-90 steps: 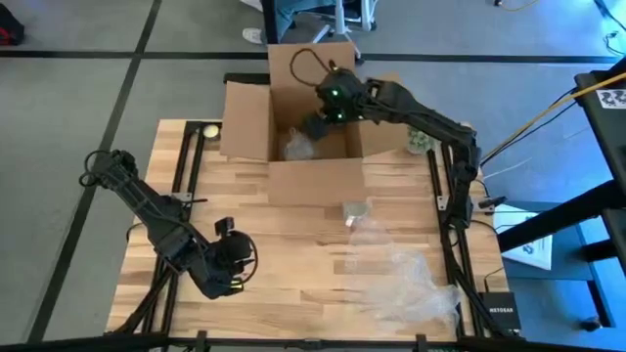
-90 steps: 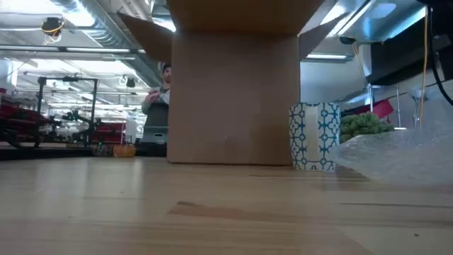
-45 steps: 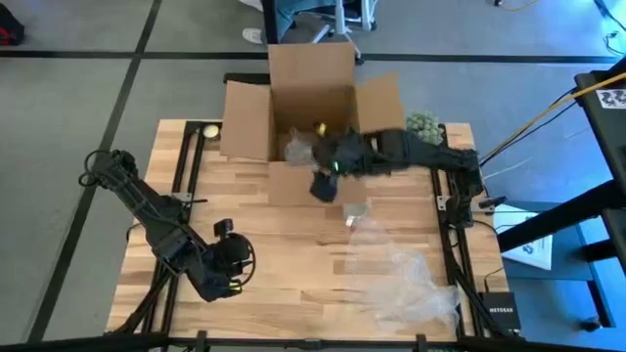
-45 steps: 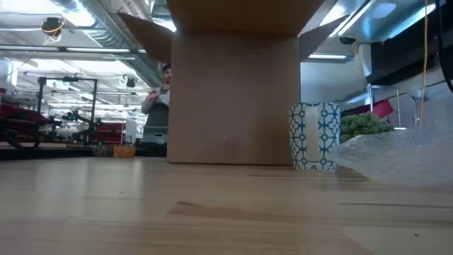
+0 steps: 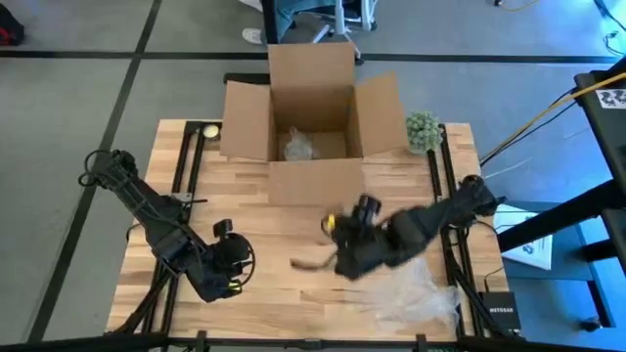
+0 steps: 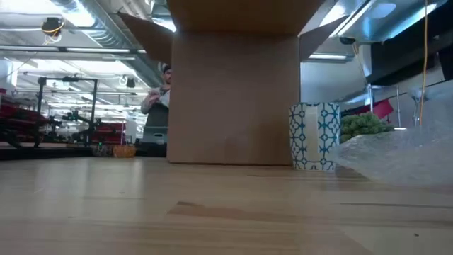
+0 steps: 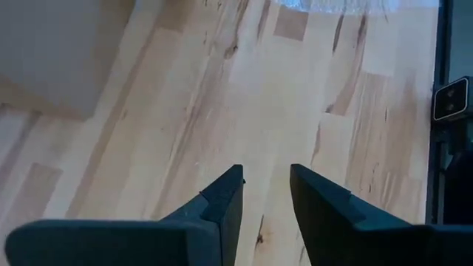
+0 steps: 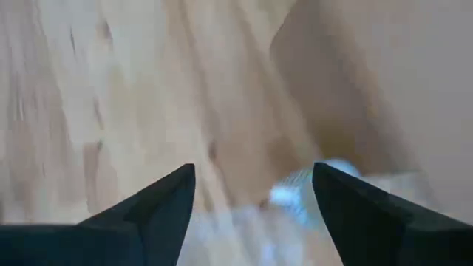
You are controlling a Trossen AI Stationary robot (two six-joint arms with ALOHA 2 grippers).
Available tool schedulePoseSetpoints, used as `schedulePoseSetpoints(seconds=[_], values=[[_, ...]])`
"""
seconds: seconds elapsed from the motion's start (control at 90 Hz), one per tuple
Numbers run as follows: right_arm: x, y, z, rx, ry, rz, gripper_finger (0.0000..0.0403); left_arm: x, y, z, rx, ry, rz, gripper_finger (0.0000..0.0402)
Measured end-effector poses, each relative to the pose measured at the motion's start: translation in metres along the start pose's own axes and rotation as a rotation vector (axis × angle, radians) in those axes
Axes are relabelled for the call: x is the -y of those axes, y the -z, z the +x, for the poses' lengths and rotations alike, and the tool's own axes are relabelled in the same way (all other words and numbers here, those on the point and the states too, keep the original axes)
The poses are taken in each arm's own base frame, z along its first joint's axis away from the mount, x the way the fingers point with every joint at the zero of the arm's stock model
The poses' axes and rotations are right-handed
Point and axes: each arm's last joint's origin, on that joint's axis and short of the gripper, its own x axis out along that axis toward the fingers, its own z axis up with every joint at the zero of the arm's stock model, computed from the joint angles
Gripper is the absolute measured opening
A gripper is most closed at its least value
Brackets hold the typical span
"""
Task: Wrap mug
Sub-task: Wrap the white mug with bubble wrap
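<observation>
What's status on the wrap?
Right gripper open, empty, over mid-table beside bubble wrap. Left gripper parked near-left, slightly open. Wrapped bundle in box.

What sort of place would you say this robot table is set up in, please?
Probably a large workshop or robotics lab: behind the cardboard box run exposed ceiling ducts, metal equipment racks stand across the open floor, and a person stands among them.

Two dark, near-black jointed arms, matte housings, rounded joint blocks. Left arm's end effector (image 5: 232, 266) carried small yellow-green markings and a thin black cable looped near its base. Right arm's end effector (image 5: 344, 256) showed a yellow spot at the wrist. Wrist views showed dark, wedge-shaped fingers (image 7: 222, 198) with stepped inner edges; right fingers (image 8: 164, 198) set wide apart.
</observation>
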Motion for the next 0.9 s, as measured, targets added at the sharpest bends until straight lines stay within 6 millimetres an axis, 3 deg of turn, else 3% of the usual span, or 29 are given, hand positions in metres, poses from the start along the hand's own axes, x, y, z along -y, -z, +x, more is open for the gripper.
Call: schedulePoseSetpoints(seconds=[0.233, 0.511, 0.733, 0.9], values=[[-0.031, 0.060, 0.060, -0.261, 0.010, -0.002, 0.0214, 0.000, 0.000, 0.000, 0.001, -0.002, 0.000, 0.0098], [-0.029, 0.097, 0.117, -0.434, 0.002, 0.030, 0.0136, 0.000, -0.001, 0.000, 0.013, -0.007, -0.001, 0.0098], [-0.039, 0.102, 0.159, -0.394, -0.247, 0.072, 0.0067, 0.005, -0.001, 0.002, 0.043, 0.032, -0.024, 0.0098], [-0.032, 0.093, 0.170, -0.442, -0.318, 0.071, 0.0032, 0.014, 0.013, 0.014, 0.046, 0.100, 0.003, 0.0098]])
